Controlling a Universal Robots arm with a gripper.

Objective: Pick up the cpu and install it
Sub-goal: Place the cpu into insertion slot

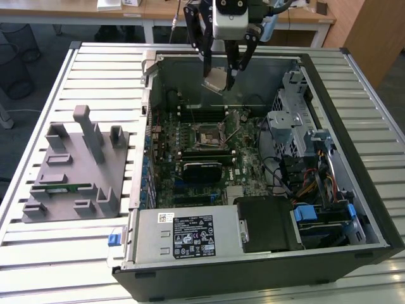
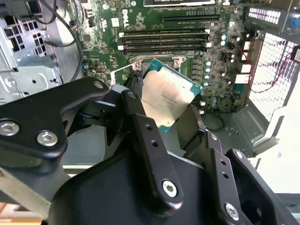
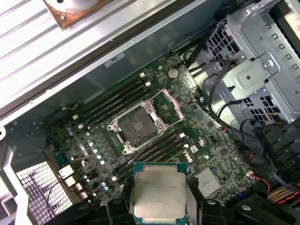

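Observation:
My gripper (image 1: 219, 77) is shut on the cpu (image 1: 214, 83), a flat square chip with a pale silvery top, and holds it tilted in the air above the back of the open computer case (image 1: 329, 145). In both wrist views the cpu (image 2: 166, 96) (image 3: 158, 190) sits clamped by its edges between two black fingers (image 2: 138, 117). The open cpu socket (image 1: 209, 135) (image 3: 137, 125) lies on the green motherboard below, its metal frame lifted and its bed bare. In the second wrist view the socket (image 2: 157, 62) is partly hidden behind the chip.
A grey moulded fixture (image 1: 69, 171) with a green memory stick (image 1: 63, 187) lies on the slatted table at the exterior view's left. Inside the case are a labelled power supply (image 1: 186, 235), a black drive block (image 1: 269, 221), a metal drive cage (image 1: 288, 120) and loose cables (image 1: 304, 177).

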